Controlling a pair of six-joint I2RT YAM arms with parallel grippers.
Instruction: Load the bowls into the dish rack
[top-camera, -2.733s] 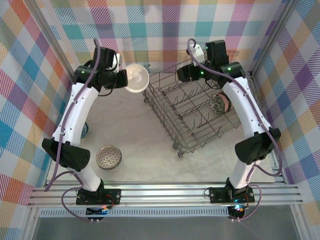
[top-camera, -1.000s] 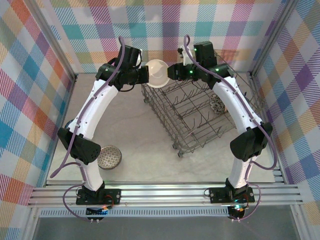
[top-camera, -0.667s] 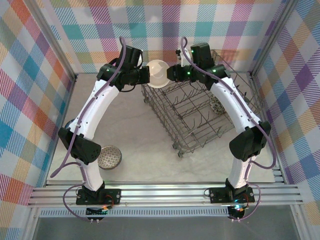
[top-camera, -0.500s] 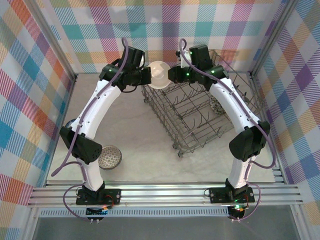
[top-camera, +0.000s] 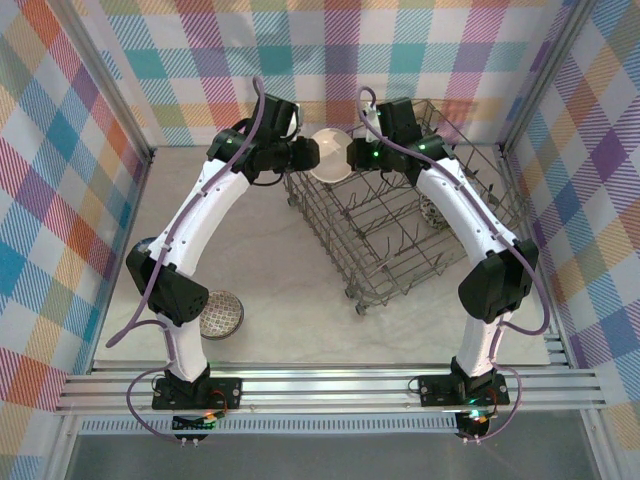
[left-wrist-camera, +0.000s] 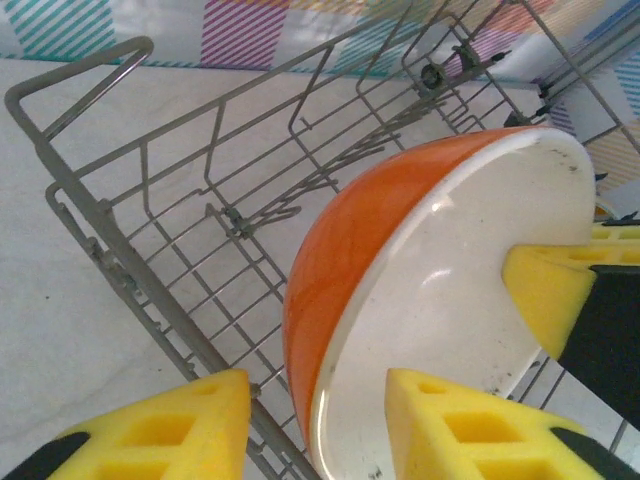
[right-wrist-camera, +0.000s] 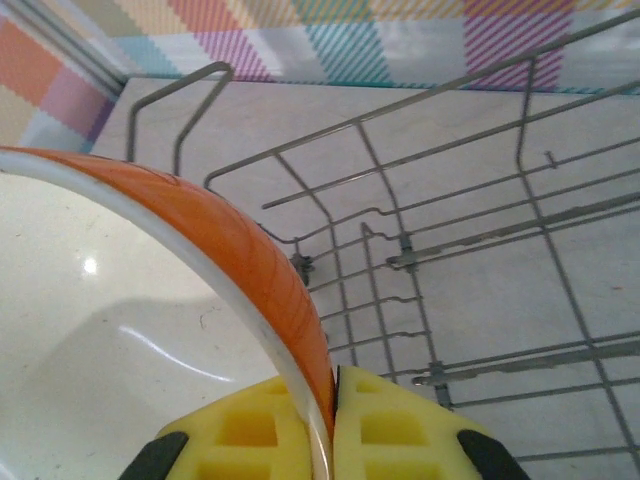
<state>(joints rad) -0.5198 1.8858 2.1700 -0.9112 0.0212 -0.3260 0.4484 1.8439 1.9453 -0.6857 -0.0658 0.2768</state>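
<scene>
1. Left hand (left-wrist-camera: 318, 388) has just let go. Its yellow fingers (left-wrist-camera: 165, 425) now stand apart, one on each side of the bowl's rim, where a second ago they were pinched on it.
2. Right hand (right-wrist-camera: 325, 388) has taken over. Its fingers closed within the last second and are now pressed together on the rim of the bowl (left-wrist-camera: 430, 290), which is orange outside and plain white inside.
3. Both hands have travelled to meet. A few seconds back the left hand carried the bowl out over the table (top-camera: 280, 300), left of the dish rack (top-camera: 320, 240), while the right hand waited above the rack's far side. Now they face each other above the rack's far left corner, with the bowl held on edge in the air between them.
4. The hand-over looks done, I'd say. The bowl hangs from the right hand alone, above the wires and not yet among the tines.
5. What's left for this bowl seems to be the left hand backing clear, then the right lowering it into a row.
6. A second bowl (top-camera: 433, 208) appears to sit in the rack's right side, half hidden by the right arm. A grey patterned bowl (top-camera: 217, 313) lies on the table by the left arm, not yet loaded.
</scene>
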